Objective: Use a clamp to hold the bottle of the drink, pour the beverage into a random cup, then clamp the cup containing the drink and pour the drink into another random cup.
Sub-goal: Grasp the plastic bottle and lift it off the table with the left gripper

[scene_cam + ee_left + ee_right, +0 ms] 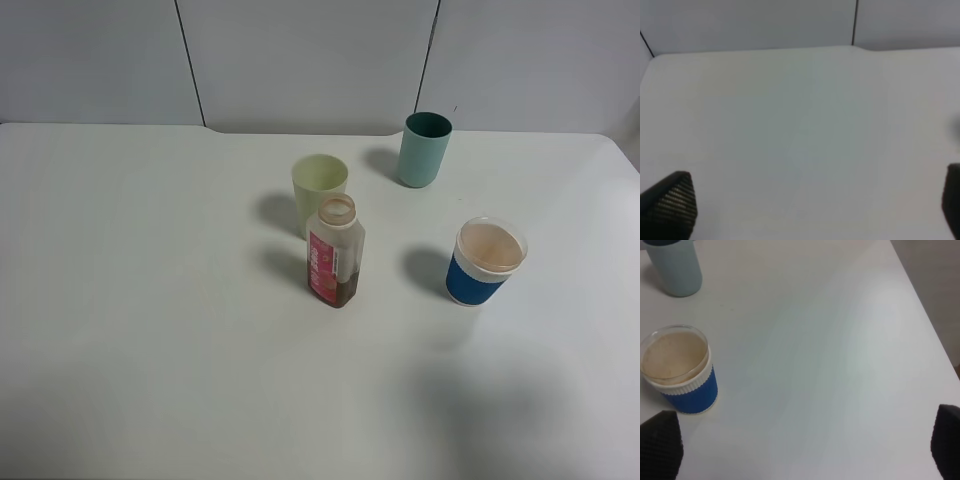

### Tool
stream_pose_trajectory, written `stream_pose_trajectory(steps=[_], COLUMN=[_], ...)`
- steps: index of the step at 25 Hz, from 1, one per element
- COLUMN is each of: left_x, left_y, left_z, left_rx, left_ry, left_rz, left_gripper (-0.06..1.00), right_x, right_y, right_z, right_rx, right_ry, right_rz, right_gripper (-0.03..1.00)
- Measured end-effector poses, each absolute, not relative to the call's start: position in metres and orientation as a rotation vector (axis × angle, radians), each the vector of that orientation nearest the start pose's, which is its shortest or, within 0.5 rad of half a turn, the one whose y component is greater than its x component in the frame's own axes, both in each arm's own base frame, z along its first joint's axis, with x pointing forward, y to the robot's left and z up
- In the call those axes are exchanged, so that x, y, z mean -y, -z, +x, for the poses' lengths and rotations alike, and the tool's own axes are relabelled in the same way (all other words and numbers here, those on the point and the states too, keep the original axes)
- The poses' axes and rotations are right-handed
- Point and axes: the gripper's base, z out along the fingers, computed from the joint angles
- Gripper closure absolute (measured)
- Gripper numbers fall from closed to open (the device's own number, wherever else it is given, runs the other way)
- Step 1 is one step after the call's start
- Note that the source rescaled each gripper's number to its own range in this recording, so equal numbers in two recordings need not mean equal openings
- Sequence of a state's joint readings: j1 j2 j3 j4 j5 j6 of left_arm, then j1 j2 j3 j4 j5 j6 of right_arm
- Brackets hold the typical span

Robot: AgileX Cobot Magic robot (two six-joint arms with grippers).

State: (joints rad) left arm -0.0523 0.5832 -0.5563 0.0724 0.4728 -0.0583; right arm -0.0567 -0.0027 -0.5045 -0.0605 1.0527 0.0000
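Observation:
The bottle (335,252) stands upright and uncapped mid-table, with a pink label and a shallow layer of dark brown beverage (343,291) at its bottom. To its right stands the blue-banded whitish cup (486,262) (680,372), its inside pale beige. The teal cup (425,150) (675,267) stands at the back. Neither arm shows in the high view. My left gripper (810,210) is open over bare table. My right gripper (802,447) is open too, with the blue-banded cup just beyond one of its fingertips (660,445), apart from it.
A pale yellow-green cup (318,190) stands directly behind the bottle, almost touching it in the high view. The white table's right edge (935,340) runs close to the right gripper. Grey wall panels (300,60) rise behind the table.

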Motion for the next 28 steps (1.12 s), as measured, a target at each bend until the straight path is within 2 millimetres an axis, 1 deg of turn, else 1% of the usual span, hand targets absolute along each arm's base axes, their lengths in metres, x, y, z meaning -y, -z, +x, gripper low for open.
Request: stream_pose_trajectory(steps=[6,10,14,18,23,28], left_x=[0.005,0.01,0.024,0.04,0.058,0.077], left_y=[-0.297,-0.28,-0.26,-0.245,-0.229,-0.218], left_z=[0.15,0.172,0.193,0.209,0.223,0.234], left_rx=[-2.059,-2.14,-2.205,-2.22,-2.212,-2.146], left_ry=[-0.028,-0.031,0.004,0.045,0.085,0.116], left_rz=[0.09,0.147,0.224,0.296,0.375,0.479], left_gripper=[-0.06,-0.06,-0.06,-0.06,-0.06,-0.06], right_x=[0.004,0.004,0.004,0.004,0.004,0.004], right_y=[-0.279,-0.279,-0.279,-0.279,-0.279,-0.279], right_z=[-0.006,-0.006,-0.006,-0.006,-0.006,-0.006], right_rx=[-2.029,-2.029,-2.029,-2.029,-2.029,-2.029], right_ry=[0.108,0.108,0.108,0.108,0.108,0.108], right_rz=[0.06,0.06,0.06,0.06,0.06,0.06], right_gripper=[-0.03,-0.03,-0.03,-0.03,-0.03,-0.03])
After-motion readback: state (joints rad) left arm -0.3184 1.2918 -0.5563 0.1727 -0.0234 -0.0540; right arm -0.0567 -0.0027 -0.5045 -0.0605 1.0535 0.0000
